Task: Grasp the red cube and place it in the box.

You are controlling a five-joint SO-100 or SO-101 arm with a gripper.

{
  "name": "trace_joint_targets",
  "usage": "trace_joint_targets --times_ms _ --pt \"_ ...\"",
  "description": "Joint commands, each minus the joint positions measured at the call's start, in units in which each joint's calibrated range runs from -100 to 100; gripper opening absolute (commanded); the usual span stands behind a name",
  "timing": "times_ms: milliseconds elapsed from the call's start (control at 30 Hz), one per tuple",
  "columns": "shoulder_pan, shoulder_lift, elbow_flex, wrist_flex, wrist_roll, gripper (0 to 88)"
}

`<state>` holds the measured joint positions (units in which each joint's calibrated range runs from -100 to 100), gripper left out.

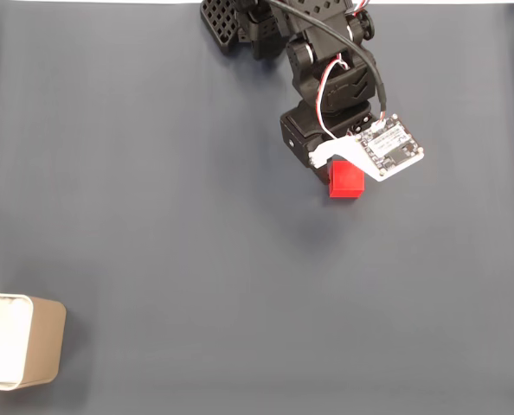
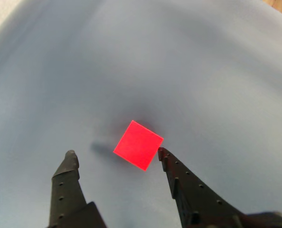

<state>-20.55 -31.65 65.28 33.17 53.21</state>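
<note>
The red cube [image 1: 346, 180] lies on the grey table just below the arm's wrist in the fixed view. From the wrist view, the cube [image 2: 137, 145] sits rotated like a diamond between and slightly ahead of the two black fingertips. My gripper [image 2: 117, 152] is open. Its right finger [image 2: 179, 178] is close beside the cube's right corner, while the left finger [image 2: 67, 175] stands well apart from it. The beige box [image 1: 48, 341], white inside, rests at the lower left edge of the fixed view, far from the arm.
The arm's black base [image 1: 266, 22] stands at the top centre of the fixed view. A white camera board [image 1: 391, 149] juts from the wrist. A grey mat [image 1: 196, 216] covers the table between cube and box.
</note>
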Motion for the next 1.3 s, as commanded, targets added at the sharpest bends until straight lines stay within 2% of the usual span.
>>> trace_joint_targets --times_ms 0,1267 --pt "-0.54 0.2 0.05 -1.29 -0.73 39.0" --pt "-3.24 4.01 -3.24 -4.57 -1.37 39.2"
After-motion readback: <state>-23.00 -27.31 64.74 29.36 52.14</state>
